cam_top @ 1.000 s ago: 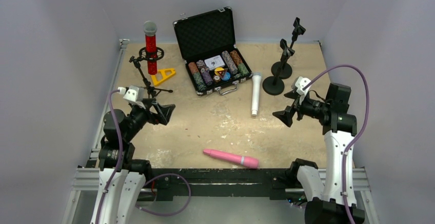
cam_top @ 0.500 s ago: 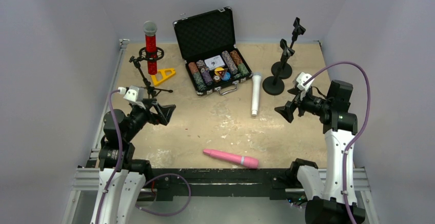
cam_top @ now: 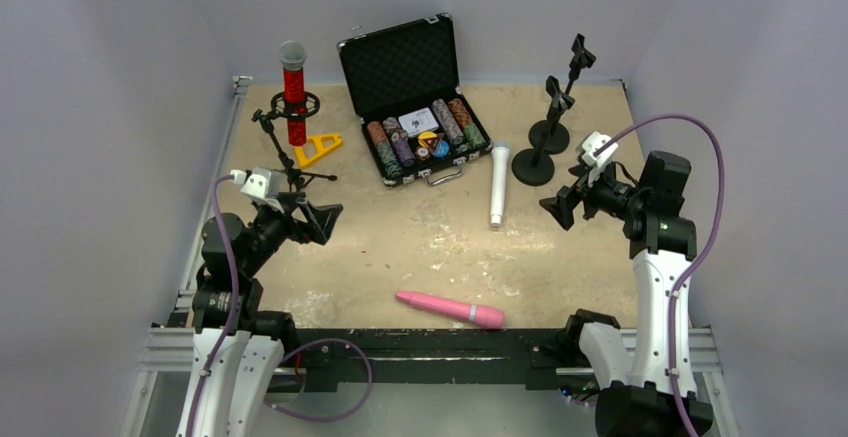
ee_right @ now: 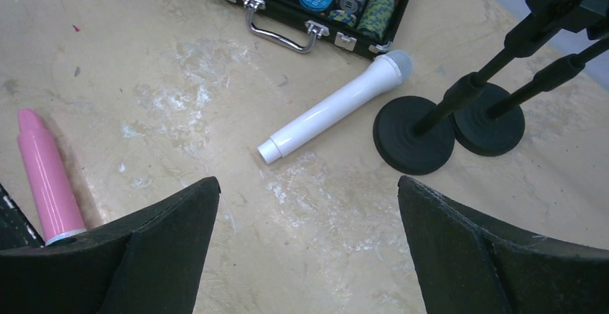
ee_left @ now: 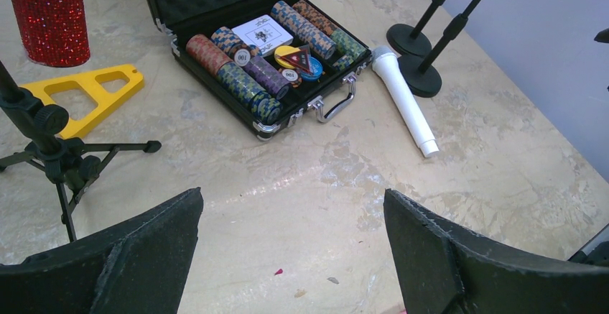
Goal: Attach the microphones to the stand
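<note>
L gripper (cam_top: 322, 223): jaws wide, empty.
R gripper (cam_top: 558, 205): jaws wide, empty.
Red mic (cam_top: 293, 92): upright in tripod stand (cam_top: 285, 157).
White mic (cam_top: 498, 185), pink mic (cam_top: 450, 309): flat on table (cam_top: 400, 247).

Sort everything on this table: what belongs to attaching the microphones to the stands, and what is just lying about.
For the job:
- red microphone, upright in a ring mount
- white microphone, lying flat
- pink microphone, lying flat
- tripod stand
- front round-base stand
- rear round-base stand

Lying about:
- open poker chip case
- yellow triangular frame
</note>
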Robot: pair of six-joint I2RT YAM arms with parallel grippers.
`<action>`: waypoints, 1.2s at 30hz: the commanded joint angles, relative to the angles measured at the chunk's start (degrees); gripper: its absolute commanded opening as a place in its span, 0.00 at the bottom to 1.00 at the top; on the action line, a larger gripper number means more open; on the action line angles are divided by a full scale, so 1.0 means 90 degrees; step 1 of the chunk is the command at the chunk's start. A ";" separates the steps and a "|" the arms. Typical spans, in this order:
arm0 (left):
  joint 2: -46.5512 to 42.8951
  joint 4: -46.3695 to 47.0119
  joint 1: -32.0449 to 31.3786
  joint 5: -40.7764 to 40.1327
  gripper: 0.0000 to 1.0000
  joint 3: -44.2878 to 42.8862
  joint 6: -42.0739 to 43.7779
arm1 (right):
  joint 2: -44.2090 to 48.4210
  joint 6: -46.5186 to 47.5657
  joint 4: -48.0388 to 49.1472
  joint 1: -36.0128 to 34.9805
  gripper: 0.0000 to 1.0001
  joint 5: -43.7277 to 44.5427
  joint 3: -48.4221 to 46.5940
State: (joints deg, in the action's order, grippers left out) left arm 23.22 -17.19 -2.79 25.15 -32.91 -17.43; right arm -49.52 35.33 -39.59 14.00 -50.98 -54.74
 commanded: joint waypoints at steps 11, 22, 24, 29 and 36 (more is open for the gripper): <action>-0.0055 0.0273 -0.0042 0.0113 0.99 0.0009 -0.0103 | -0.0216 -0.1224 0.0984 0.0036 0.98 0.0723 -0.0244; -0.0071 0.0287 -0.0042 0.0162 0.99 0.0004 -0.0104 | -0.0659 -0.2747 0.2134 0.0037 0.96 0.1128 -0.0655; -0.0084 0.0298 -0.0042 0.0174 0.99 0.0004 -0.0104 | -0.0757 -0.3059 0.2446 0.0038 0.94 0.1205 -0.0656; -0.0062 0.0294 -0.0042 0.0165 0.99 0.0002 -0.0094 | -0.1328 -0.3645 0.2885 0.0004 0.91 0.1510 -0.1052; 0.0023 0.0277 -0.0042 0.0155 0.99 -0.0011 -0.0065 | -0.2022 -0.3662 0.2632 -0.0944 0.91 0.2580 -0.2042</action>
State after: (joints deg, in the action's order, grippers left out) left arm 22.98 -17.19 -2.79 25.45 -32.91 -17.45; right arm -66.50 4.27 -17.96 10.37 -35.29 -67.57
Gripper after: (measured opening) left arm 0.993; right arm 0.908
